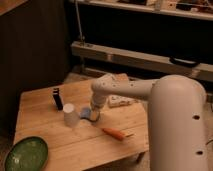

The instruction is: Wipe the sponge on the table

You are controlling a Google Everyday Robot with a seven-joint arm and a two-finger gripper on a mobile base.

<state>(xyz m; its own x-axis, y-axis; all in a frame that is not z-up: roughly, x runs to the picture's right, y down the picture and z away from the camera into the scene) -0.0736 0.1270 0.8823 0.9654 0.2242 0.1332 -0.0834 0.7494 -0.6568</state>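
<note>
The big white arm [170, 105] comes in from 4 o'clock and bends down over the wooden table [40, 107]. A round green plate [26, 153] sits on the table corner at 8 o'clock. An orange stick [116, 133] lies flat near the edge at 5 o'clock. A flat white thing [119, 101] lies at 2 o'clock, partly behind the arm, and I cannot tell what it is. A white cup [70, 115] stands near the middle of the table. A small black block [58, 98] stands up at 11 o'clock from the cup. The gripper [94, 116] is down low on the table, at 3 o'clock from the cup. The blue sponge [85, 113] is right at the gripper's tip, between the gripper and the cup, and it looks like it lies on the wood. The gripper touches the sponge. I cannot tell if it is pinching the sponge or only pressing on it.
</note>
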